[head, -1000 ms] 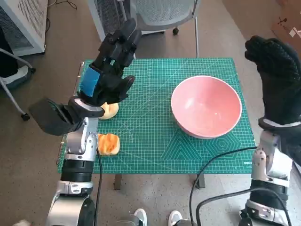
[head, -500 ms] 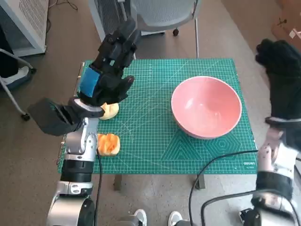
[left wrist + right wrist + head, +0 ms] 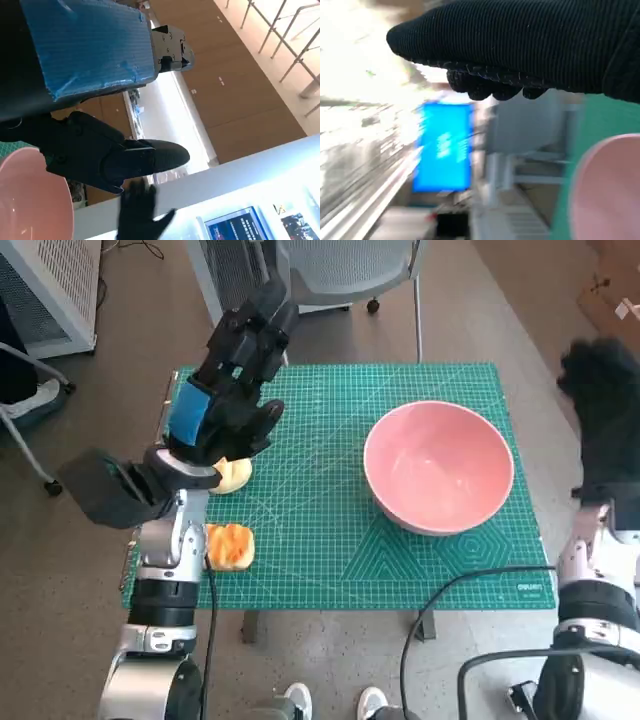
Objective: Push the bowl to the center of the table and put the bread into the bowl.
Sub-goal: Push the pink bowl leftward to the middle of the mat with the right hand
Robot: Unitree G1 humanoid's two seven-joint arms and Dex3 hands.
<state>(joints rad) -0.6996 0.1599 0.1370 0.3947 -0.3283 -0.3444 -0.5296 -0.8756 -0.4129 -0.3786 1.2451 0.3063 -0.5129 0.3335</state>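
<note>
Since a second ago the right hand (image 3: 607,420) has drifted out past the surface's (image 3: 330,540) right edge, fingers apart, empty. Left hand (image 3: 232,390) hovers spread over the left edge, holding nothing. A hard shove could tip the bowl (image 3: 439,468) or slide it past centre; the bread (image 3: 230,546) sits close to the front left corner.

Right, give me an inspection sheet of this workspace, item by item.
Surface: green cutting mat covering the small table.
Job's things: pink bowl on the mat's right half, empty; bread near the left edge, a paler piece partly under the left hand.
Clutter: nothing seen.
Hands: left hand raised over the mat, holding nothing; right hand raised beyond the right edge, empty.
Cables: black cable over the front edge.
Surroundings: chair behind the table, shoes in front.
</note>
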